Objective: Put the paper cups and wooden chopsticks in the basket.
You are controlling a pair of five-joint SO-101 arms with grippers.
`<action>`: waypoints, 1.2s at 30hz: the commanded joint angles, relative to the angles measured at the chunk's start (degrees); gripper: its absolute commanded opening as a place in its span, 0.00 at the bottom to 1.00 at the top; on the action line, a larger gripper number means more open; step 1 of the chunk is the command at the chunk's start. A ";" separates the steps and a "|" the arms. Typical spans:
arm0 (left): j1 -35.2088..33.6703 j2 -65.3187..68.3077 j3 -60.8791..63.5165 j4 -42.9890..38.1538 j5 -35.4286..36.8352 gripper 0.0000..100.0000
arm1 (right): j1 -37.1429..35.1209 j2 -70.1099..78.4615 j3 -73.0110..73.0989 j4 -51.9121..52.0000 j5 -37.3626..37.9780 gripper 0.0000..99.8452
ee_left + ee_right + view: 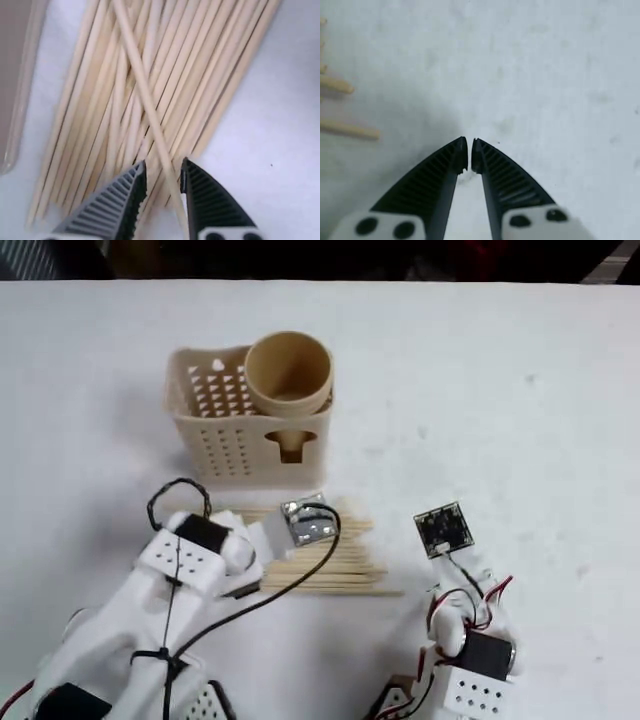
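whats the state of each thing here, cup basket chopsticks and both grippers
basket: upright on the table
paper cup: upright, mouth up, inside the basket
chopsticks: loose pile lying flat on the table, outside the basket
left gripper: open, low over the pile, straddling one chopstick
right gripper: shut, empty, above bare table

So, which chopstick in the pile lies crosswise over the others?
The chopstick running diagonally on top of the pile, its end passing through the open left gripper. The others lie roughly parallel under it.
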 commanded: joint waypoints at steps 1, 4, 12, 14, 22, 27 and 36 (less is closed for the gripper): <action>0.40 -0.31 -0.62 0.35 -0.44 0.13 | 0.22 -0.57 0.53 0.31 0.44 0.03; 1.89 0.31 -2.99 -1.14 2.90 0.13 | 0.22 -0.57 0.53 0.31 0.44 0.03; 10.59 0.31 -7.91 1.23 8.00 0.12 | 0.22 -0.57 0.53 0.31 0.44 0.03; 12.18 0.31 -8.09 1.05 8.70 0.12 | 0.22 -0.57 0.53 0.31 0.44 0.03; 13.67 15.43 -15.03 -2.46 8.97 0.12 | 0.22 -0.57 0.53 0.31 0.44 0.03; 13.32 23.96 -24.35 -2.46 9.23 0.12 | 0.22 -0.57 0.53 0.31 0.44 0.03; 11.91 37.32 -36.66 -3.69 16.00 0.12 | 0.22 -0.57 0.53 0.31 0.44 0.03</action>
